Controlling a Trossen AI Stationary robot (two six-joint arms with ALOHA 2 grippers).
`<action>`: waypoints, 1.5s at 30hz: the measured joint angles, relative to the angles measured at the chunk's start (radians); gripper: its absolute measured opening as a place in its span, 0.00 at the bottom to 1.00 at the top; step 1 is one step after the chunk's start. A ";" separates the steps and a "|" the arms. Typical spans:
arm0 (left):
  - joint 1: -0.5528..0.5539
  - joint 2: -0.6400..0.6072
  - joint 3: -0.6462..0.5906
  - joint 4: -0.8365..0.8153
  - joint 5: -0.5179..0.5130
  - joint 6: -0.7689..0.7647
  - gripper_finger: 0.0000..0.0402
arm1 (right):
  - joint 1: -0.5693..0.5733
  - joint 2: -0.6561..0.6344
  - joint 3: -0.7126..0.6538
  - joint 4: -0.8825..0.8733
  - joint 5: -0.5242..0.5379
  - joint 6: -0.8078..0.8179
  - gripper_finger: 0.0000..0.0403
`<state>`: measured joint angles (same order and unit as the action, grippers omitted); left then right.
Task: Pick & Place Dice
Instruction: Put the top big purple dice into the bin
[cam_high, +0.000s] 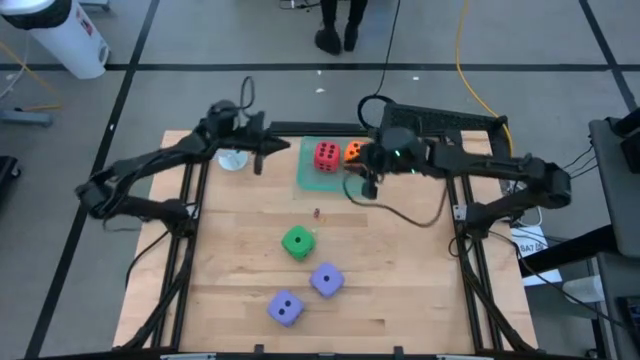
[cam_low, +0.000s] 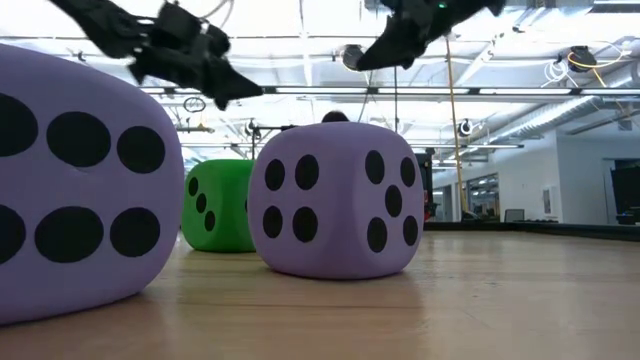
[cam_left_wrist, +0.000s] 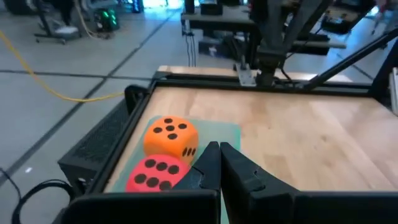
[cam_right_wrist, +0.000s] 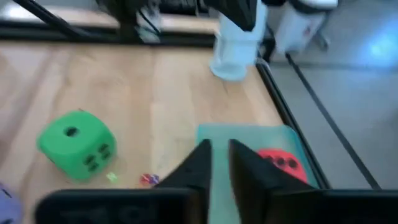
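A red die (cam_high: 326, 155) and an orange die (cam_high: 353, 152) sit side by side on the flat translucent green tray (cam_high: 312, 181) at the table's far middle. A green die (cam_high: 297, 242) and two purple dice (cam_high: 327, 280) (cam_high: 286, 309) rest on the wooden table nearer the front. My left gripper (cam_left_wrist: 217, 148) hovers shut and empty left of the tray, pointing at the two dice. My right gripper (cam_right_wrist: 219, 154) hangs above the tray's right part beside the orange die. Its fingers are closed to a narrow slit with nothing between them, and the red die (cam_right_wrist: 281, 164) is below.
A pale clear cup-like thing (cam_high: 232, 158) stands at the far left under my left arm. Small coloured scraps (cam_high: 316, 213) lie between tray and green die. Black frame rails (cam_high: 410, 120) edge the table. A person's legs (cam_high: 340, 30) stand beyond the far edge.
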<state>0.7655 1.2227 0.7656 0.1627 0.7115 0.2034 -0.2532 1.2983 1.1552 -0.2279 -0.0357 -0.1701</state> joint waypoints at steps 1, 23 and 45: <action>-0.006 -0.041 -0.031 0.002 -0.010 -0.002 0.00 | 0.014 -0.020 -0.047 0.064 0.000 0.004 0.05; -0.086 -0.423 -0.366 0.156 -0.190 -0.022 0.00 | 0.151 -0.371 -0.626 0.682 0.048 0.133 0.04; -0.086 -0.423 -0.366 0.171 -0.216 -0.052 0.01 | 0.434 0.073 -0.170 0.027 0.259 0.320 0.47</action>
<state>0.6800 0.7998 0.4000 0.3336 0.4957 0.1516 0.1812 1.3716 0.9850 -0.2012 0.2237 0.1495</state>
